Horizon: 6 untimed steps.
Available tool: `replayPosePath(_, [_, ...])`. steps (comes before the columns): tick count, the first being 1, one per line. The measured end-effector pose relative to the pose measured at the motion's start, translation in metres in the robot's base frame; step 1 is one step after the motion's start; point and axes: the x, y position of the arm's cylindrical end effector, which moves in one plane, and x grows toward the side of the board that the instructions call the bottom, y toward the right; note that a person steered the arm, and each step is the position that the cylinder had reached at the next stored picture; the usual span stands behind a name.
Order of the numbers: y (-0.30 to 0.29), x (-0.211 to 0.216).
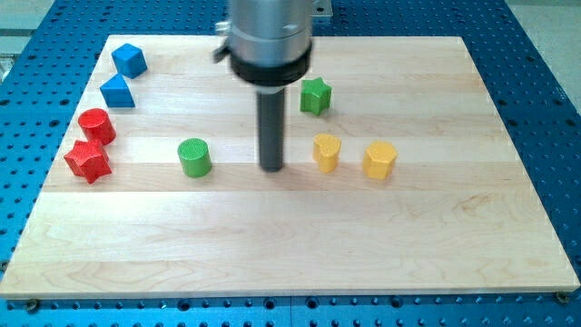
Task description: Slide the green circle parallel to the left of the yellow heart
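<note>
Standing upright over the middle of the wooden board (pixel 300 245), my rod comes straight down from its grey and black mount at the far edge, and my tip (pixel 271 169) rests on the board, touching no block and holding nothing. No writing or label can be read anywhere. Left of my tip, a clear gap away, sits the green circle (pixel 194 157). Right of it, a little nearer, is the yellow heart (pixel 327 152), roughly level with the circle, then a yellow hexagonal block (pixel 380 160). Farther back stands a green star (pixel 315 95). Along the left edge lie a blue cube (pixel 129 60), blue triangle (pixel 117 91), red cylinder (pixel 96 125) and red star (pixel 88 160).
</note>
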Motion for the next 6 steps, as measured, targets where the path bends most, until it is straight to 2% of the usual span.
replayPosePath(1, [-0.075,0.045])
replayPosePath(2, [-0.131,0.030])
replayPosePath(3, [-0.096,-0.009])
replayPosePath(4, [-0.077,-0.020])
replayPosePath(5, [-0.089,0.044])
replayPosePath(6, [-0.082,-0.002])
